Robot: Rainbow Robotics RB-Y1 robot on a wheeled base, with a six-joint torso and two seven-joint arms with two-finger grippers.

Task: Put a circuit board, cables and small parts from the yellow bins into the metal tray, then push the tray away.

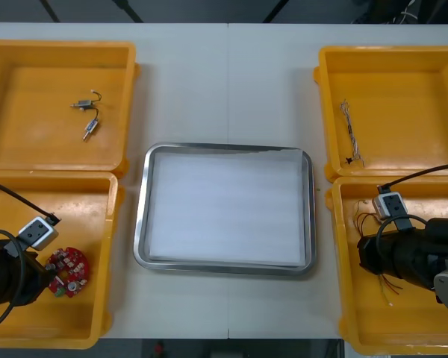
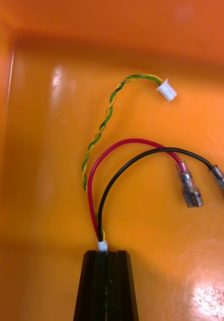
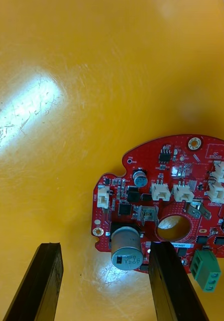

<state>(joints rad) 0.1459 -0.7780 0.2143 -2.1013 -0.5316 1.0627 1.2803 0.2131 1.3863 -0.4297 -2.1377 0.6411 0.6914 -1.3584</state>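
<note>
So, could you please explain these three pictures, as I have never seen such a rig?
It is a two-armed robot. The front view looks down from above its arms at a table with four yellow bins beside a metal tray, white inside. The far bins hold small metal parts and a thin cable. The other views come from wrist cameras. In the near bins, the left end effector is open over a red circuit board and the right end effector is shut on a bundle of cables.
</note>
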